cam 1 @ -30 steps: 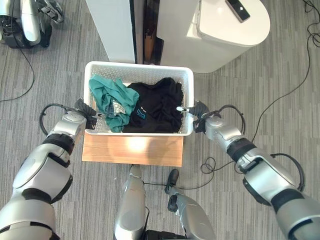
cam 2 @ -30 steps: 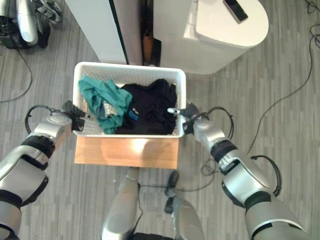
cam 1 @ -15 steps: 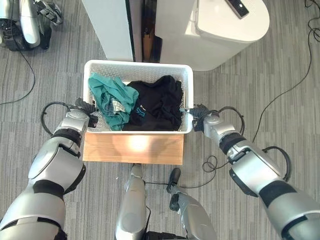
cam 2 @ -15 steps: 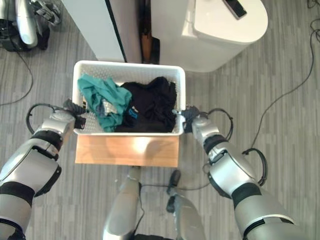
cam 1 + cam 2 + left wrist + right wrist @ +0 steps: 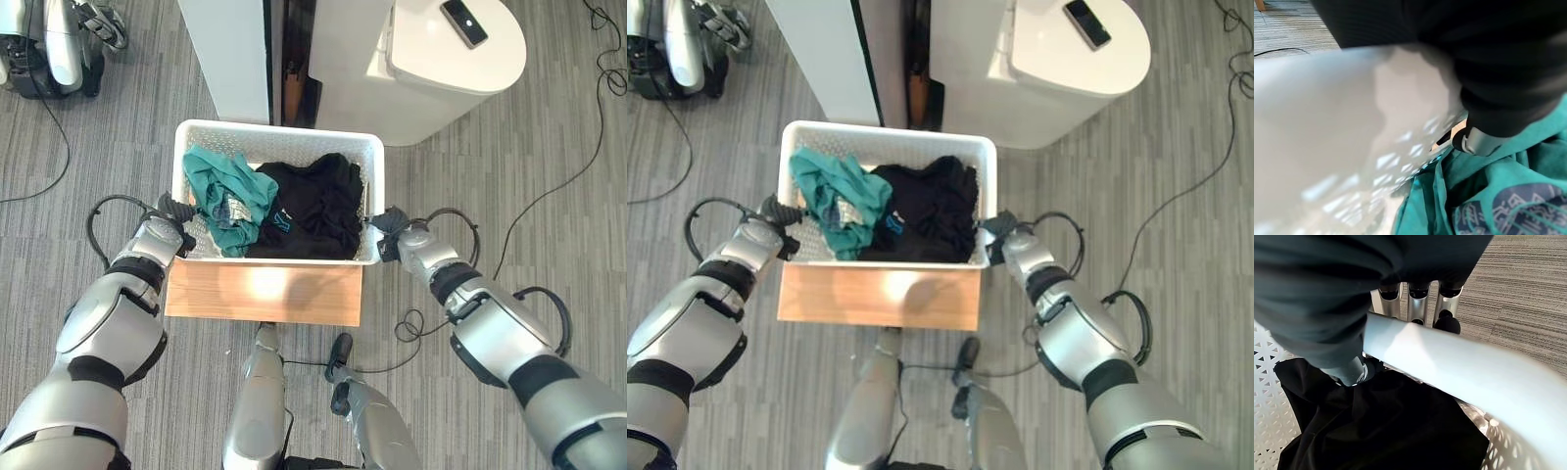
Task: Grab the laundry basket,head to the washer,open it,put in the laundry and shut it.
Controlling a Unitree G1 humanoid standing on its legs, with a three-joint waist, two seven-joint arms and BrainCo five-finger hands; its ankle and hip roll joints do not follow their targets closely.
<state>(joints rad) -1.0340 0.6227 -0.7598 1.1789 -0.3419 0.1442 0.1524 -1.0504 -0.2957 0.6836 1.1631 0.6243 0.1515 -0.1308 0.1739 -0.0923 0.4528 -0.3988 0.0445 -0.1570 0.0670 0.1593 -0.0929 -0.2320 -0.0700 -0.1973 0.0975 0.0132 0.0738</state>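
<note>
Now both hands — left hand, right hand — clasp the basket rims (opposite sides).

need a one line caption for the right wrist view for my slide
Right hand gripping the white laundry basket by its rim, thumb inside above the black clothes.

A low wooden stand sits on grey striped carpet and carries the white laundry basket (the stand sticking out in front). At one o'clock a white washer stands on the carpet.
</note>
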